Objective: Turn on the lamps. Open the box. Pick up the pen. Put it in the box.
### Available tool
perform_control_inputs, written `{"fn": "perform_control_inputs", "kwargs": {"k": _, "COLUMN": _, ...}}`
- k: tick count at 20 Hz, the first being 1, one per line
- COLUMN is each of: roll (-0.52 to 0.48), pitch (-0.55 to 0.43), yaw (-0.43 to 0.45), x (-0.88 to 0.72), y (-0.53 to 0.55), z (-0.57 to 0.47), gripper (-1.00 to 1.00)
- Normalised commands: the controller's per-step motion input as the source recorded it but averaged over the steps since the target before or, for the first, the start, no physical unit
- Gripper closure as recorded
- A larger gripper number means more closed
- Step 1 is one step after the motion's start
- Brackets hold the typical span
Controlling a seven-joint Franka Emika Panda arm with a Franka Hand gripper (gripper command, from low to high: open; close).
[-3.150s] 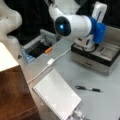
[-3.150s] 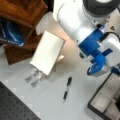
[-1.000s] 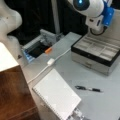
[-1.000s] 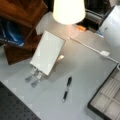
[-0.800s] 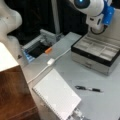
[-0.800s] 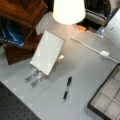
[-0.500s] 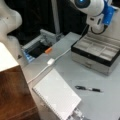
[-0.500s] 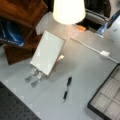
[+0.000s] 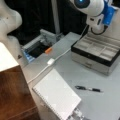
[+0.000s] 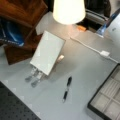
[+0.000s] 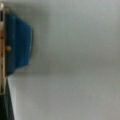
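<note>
1. Black and thin, the pen (image 9: 88, 88) lies flat on the grey surface (image 9: 62, 67), just in front of the box (image 9: 96, 56); in a front view its long axis runs nearly left to right, tip toward the white ribbed board (image 9: 57, 96).
2. Box stands open, its pale compartments bare; the lamp (image 10: 68, 11) glows.
3. Arm (image 9: 96, 11) hangs above the box's far edge, at a front view's top; the pen lies well apart from it, down toward a front view's bottom.
4. End effector itself is only partly visible in the front views; the wrist view gives only a pale blank area and a blue shape; whether its fingers are apart or together I cannot tell.
</note>
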Motion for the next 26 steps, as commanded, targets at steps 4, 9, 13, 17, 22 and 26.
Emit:
{"fn": "perform_control_inputs", "kwargs": {"k": 4, "roll": -0.002, "pitch": 0.139, "yaw": 0.02, "x": -0.08, "y": -0.45, "z": 0.03, "gripper": -1.0}}
{"fn": "perform_control_inputs", "kwargs": {"k": 9, "roll": -0.104, "pitch": 0.085, "yaw": 0.105, "x": -0.03, "y": -0.65, "z": -0.07, "gripper": -1.0}}
{"fn": "perform_control_inputs", "kwargs": {"k": 13, "roll": -0.292, "pitch": 0.035, "yaw": 0.193, "x": -0.03, "y": -0.63, "z": -0.01, "gripper": -1.0}}
{"fn": "perform_control_inputs", "kwargs": {"k": 17, "roll": -0.403, "pitch": 0.058, "yaw": 0.21, "x": -0.04, "y": -0.37, "z": 0.08, "gripper": -1.0}}
{"fn": "perform_control_inputs", "kwargs": {"k": 22, "roll": -0.64, "pitch": 0.076, "yaw": 0.237, "x": 0.01, "y": -0.14, "z": 0.15, "gripper": -1.0}}
{"fn": "perform_control_inputs", "kwargs": {"k": 26, "roll": -0.685, "pitch": 0.003, "yaw": 0.24, "x": 0.11, "y": -0.1, "z": 0.15, "gripper": -1.0}}
